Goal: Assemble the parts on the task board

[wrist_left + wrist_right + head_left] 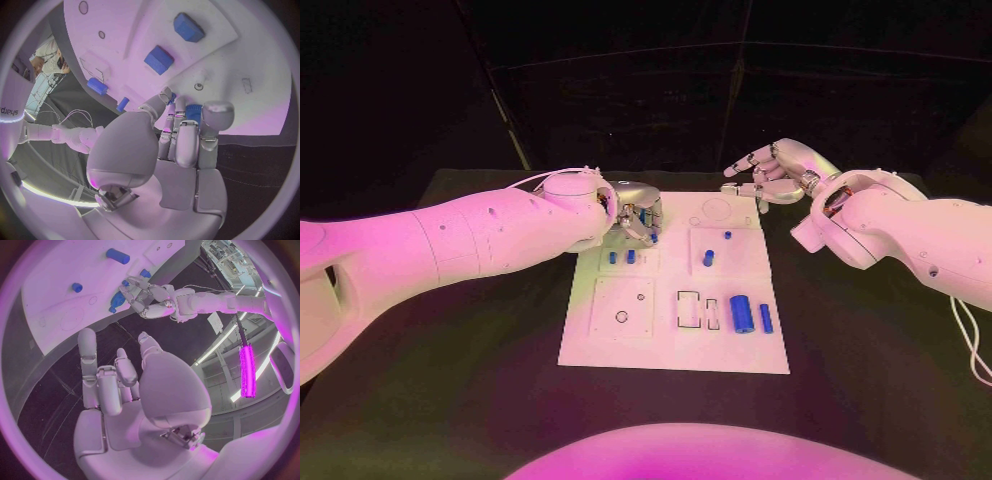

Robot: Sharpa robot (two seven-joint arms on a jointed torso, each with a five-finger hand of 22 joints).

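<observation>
The white task board [672, 345] lies in the middle of the black table. My left hand [635, 207] hovers over its far left part and pinches a small blue part [192, 113] between thumb and fingers, just above the board's surface. Two blue pegs [620, 257] stand on the board close below that hand. Two more small blue parts [710, 258] sit mid-board. A thick blue cylinder [741, 313] and a slimmer one [766, 318] lie at the near right. My right hand [770, 170] floats beyond the board's far right corner, fingers partly curled, holding nothing.
Empty rectangular slots [688, 309] and small round holes [622, 317] mark the board's near half. A round recess [717, 209] lies at the far edge. Bare black table [473, 400] surrounds the board.
</observation>
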